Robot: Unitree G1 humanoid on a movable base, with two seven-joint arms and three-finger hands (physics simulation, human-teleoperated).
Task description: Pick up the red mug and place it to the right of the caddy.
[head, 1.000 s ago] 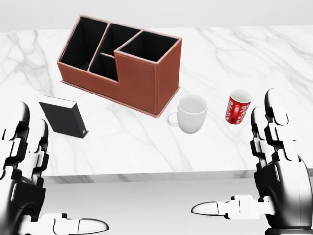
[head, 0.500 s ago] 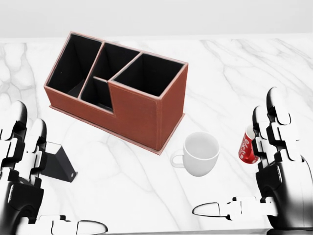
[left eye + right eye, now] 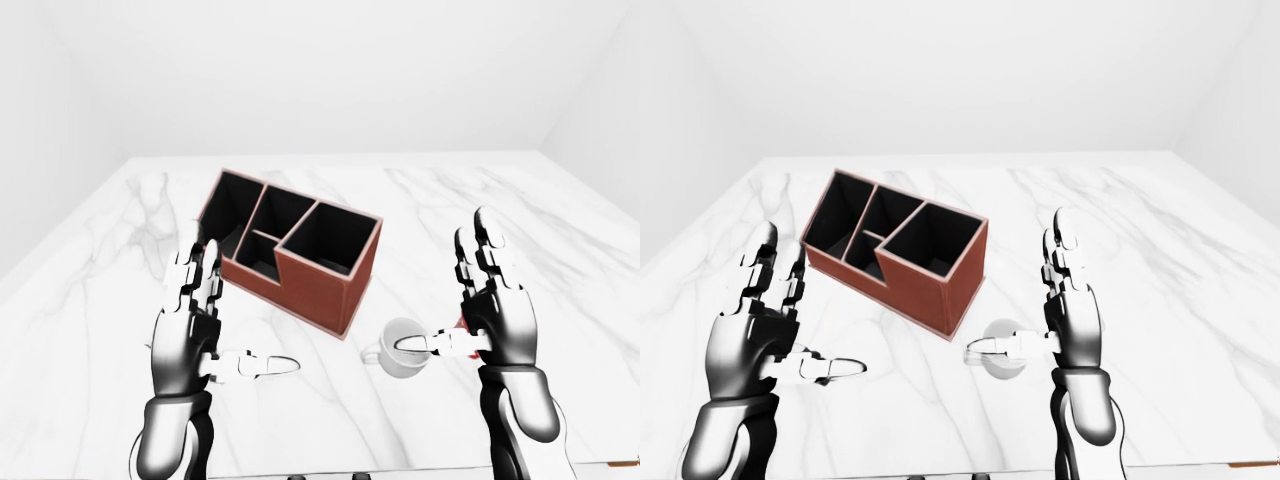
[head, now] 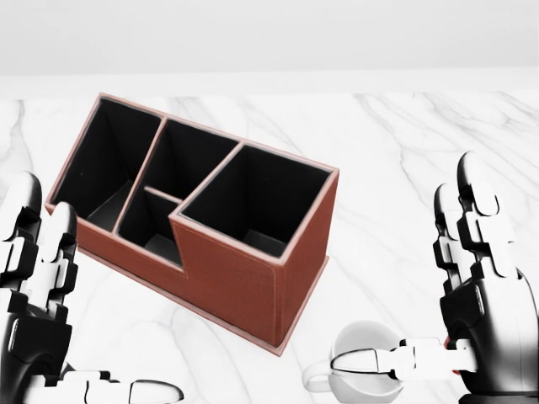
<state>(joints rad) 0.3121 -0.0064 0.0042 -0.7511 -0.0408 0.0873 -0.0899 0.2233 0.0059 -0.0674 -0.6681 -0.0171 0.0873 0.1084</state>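
The red mug [image 3: 462, 325] is almost hidden behind the right hand [image 3: 478, 330], showing only as a red sliver right of the white mug [image 3: 402, 348] on the desk [image 3: 560, 250]. Both hands are spread open and empty; the left hand [image 3: 205, 335] hovers near the caddy [image 3: 290, 255]. Grasping and placing are not yet done.

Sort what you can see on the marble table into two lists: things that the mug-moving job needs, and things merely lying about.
Belongs to the job:
- red mug, only a sliver showing behind the right hand
- caddy
- right hand, open, beside the red mug

Just lying about:
- white mug, right of the caddy in the head view
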